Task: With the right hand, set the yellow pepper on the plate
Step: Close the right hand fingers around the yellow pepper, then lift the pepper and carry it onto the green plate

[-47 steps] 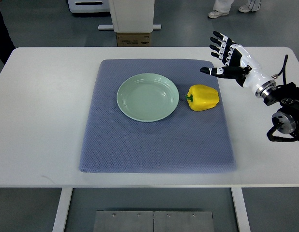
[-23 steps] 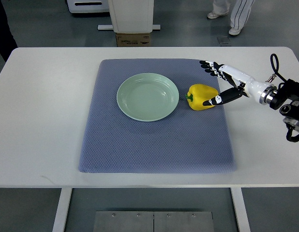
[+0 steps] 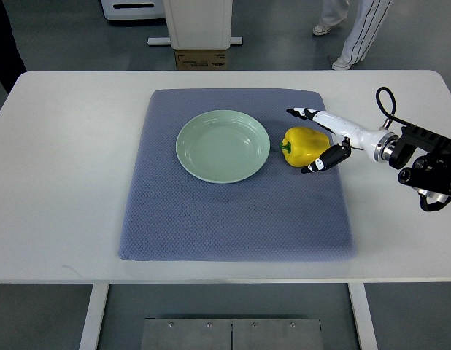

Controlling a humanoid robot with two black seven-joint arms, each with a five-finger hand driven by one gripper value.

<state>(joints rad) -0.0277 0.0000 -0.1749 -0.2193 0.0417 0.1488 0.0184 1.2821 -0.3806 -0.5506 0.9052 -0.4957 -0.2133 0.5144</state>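
Observation:
A yellow pepper (image 3: 304,144) with a green stem lies on the blue-grey mat (image 3: 236,211), just right of the pale green plate (image 3: 222,146), which holds nothing. My right hand (image 3: 304,140) reaches in from the right edge and brackets the pepper. Its fingers (image 3: 301,113) stretch along the pepper's far side and its thumb (image 3: 322,160) lies along the near side. The hand is open around the pepper and I cannot tell whether it touches it. The left arm is out of view.
The mat lies on a white table (image 3: 58,182). Beyond the far edge stand a white machine base (image 3: 198,22) and a cardboard box (image 3: 201,60). A person's legs (image 3: 357,33) are at the top right.
My right hand has dropped from above the table's far right and moved left, closing in around the pepper. The pepper and plate have not moved. The person behind has shifted.

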